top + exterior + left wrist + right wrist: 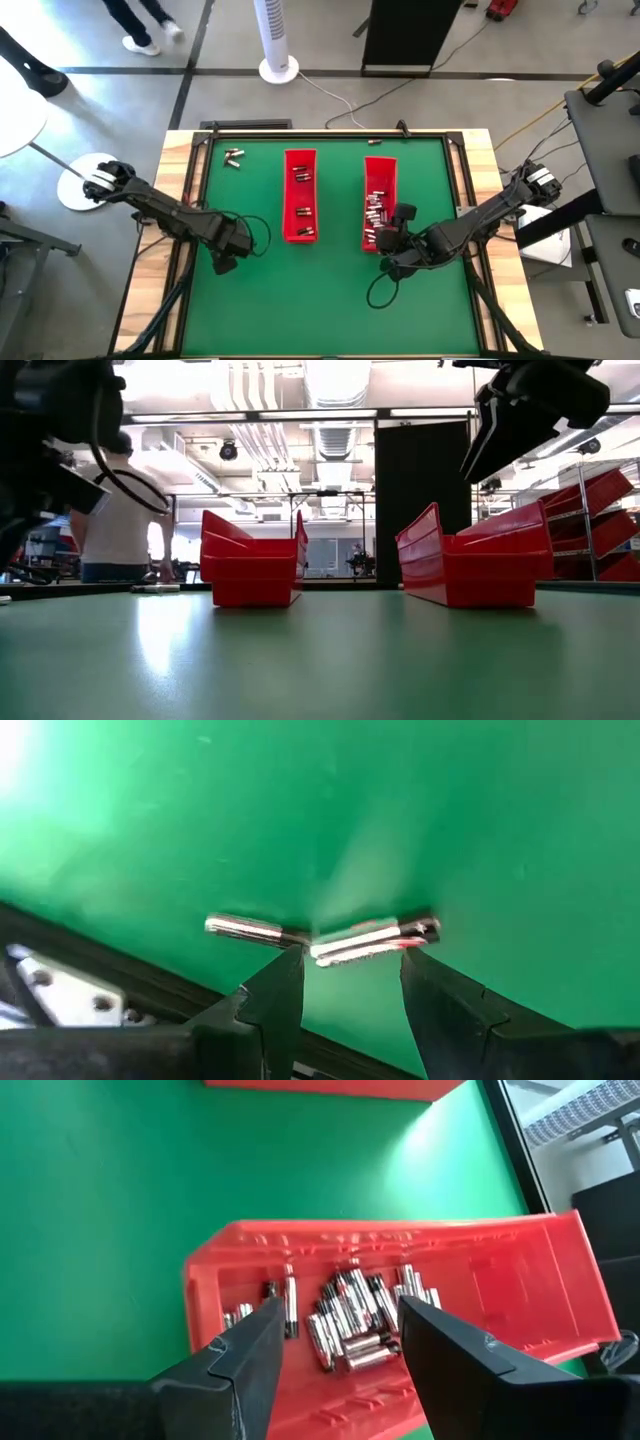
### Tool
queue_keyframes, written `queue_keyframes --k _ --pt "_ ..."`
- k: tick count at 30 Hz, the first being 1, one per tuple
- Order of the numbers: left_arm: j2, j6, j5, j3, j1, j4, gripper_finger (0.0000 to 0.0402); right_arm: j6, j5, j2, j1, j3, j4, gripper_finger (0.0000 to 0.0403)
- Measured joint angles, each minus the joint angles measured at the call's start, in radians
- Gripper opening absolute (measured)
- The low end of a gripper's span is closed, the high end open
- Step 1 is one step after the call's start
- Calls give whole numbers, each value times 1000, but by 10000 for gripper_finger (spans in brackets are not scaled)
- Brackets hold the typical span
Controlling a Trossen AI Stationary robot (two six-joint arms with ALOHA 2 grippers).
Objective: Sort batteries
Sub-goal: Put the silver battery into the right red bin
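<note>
Three loose batteries (233, 157) lie on the green mat near its far left corner. In the left wrist view other batteries show just past the tips of my open left gripper (350, 965). The high view shows that gripper (225, 257) over the mat's left part, on the near side of those by the corner. My right gripper (388, 250) hangs open over the near end of the right red tray (379, 165). Many batteries (350, 1320) lie heaped in this tray. The left red tray (300, 170) holds a few batteries (303, 212).
Both trays stand lengthwise mid-table, the left tray (250, 565) and the right tray (480, 565), with bare mat (300, 300) on their near side. A black frame (190, 220) rims the table. A person (115, 520) stands beyond the far edge.
</note>
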Motion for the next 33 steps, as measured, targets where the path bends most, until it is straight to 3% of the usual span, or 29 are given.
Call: queue_keyframes --k 7,13,25,29,33 --pt "3 76 43 14 -45 24 149 2 5 0 0 8 44 194" --pt "32 252 32 15 -94 23 149 0 7 0 0 9 109 194" --pt "208 347 9 14 -97 99 146 0 7 0 0 10 107 191" --pt "262 350 21 40 -96 93 115 0 7 0 0 10 106 195" --pt "282 336 39 62 -96 90 53 0 7 0 0 10 107 195"
